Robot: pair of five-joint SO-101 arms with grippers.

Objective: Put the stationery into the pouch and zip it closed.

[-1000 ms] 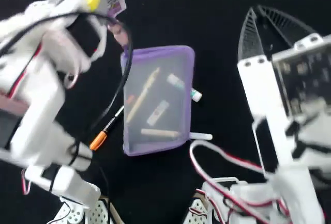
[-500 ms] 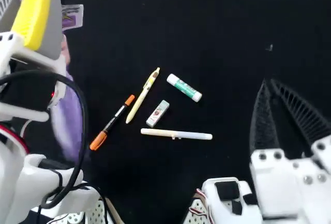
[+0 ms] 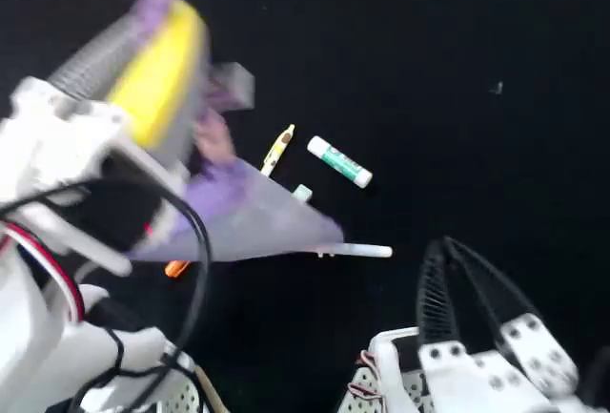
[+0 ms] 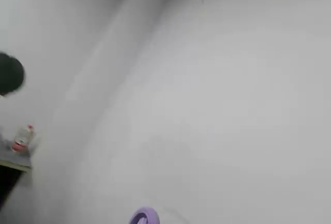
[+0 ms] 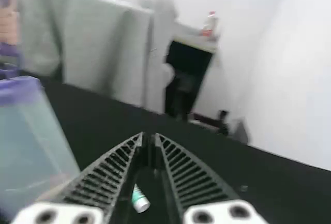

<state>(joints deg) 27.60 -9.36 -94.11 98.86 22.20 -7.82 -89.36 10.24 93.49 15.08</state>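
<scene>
1. Hanging from the clenched left end effector (image 3: 176, 51), the translucent purple zip pouch (image 3: 248, 217) dangles over the black table (image 3: 429, 70), probably raised to open it.
2. Right end effector (image 3: 443, 256) sits closed, empty.

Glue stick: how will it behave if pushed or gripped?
Likely rolls: the glue stick looks round and lies on its side on the flat table. Probably stiff and light, being a small plastic tube. Smooth body may slip when pinched.
</scene>
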